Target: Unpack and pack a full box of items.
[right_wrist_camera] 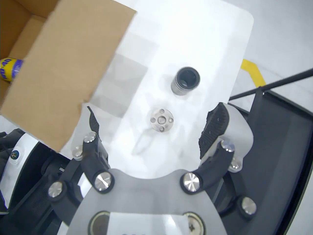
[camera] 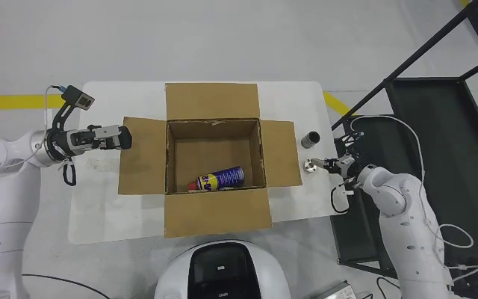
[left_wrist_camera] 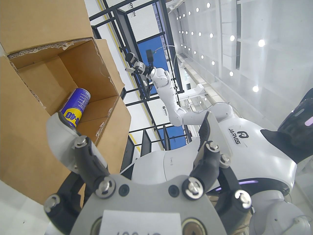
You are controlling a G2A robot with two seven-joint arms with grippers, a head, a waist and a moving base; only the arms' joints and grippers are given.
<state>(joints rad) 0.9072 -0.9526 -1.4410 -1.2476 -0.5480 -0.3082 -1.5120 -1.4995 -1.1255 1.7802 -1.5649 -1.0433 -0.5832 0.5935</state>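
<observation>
Box: You had the cardboard box (camera: 213, 149) standing open on the white table (camera: 97, 202), with all four flaps folded outward and lying nearly flat.
Spray can: The blue and yellow spray can (camera: 222, 179) lay on its side on the floor of the box, close along the wall nearest the robot.
Left end effector: Your left end effector (left_wrist_camera: 133, 121) hung just outside the box's left flap, towards the end of that flap farther from the robot. Its fingers were spread wide and held nothing.
Right end effector: Your right end effector (right_wrist_camera: 155, 117) sat just outside the box's right flap, towards the flap's end nearer the robot. Its fingers were spread well apart and gripped nothing.
Disc: A small silver disc (right_wrist_camera: 162, 120) with a ring of holes lay flat on the table just beyond the box's right flap. You had it lined up between the spread fingers, and neither pad touched it.
Cylinder: A short dark cylinder (right_wrist_camera: 185, 81) stood upright with its open end up. It was also beside the box's right flap, near the disc but apart from it, on the side farther from the robot.
Rack: A black rack (camera: 418, 112) stood farther out on the box's right side, past the table's edge.
Floor: A yellow line (camera: 22, 101) ran on the floor well out from the box's left side.
</observation>
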